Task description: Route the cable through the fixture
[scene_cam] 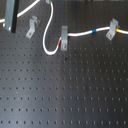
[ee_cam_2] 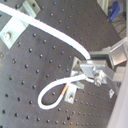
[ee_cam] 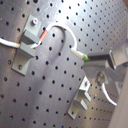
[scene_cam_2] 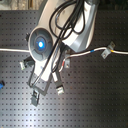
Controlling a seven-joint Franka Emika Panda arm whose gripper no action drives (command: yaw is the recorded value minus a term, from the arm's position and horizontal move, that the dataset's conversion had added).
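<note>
Here, cable [scene_cam: 80, 36] running sideways (looped), fixture [scene_cam: 32, 27] leaning

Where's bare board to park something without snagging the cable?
In the first exterior view, the perforated board below the cable loop and the three clips is bare. The top strip, with cable, clips and gripper, is crowded.

The setting is a laboratory test bench: a black perforated breadboard [scene_cam: 75, 95] with a regular hole grid carries bolted grey metal clips [scene_cam: 32, 27] beneath a robot arm [scene_cam_2: 60, 35].
</note>
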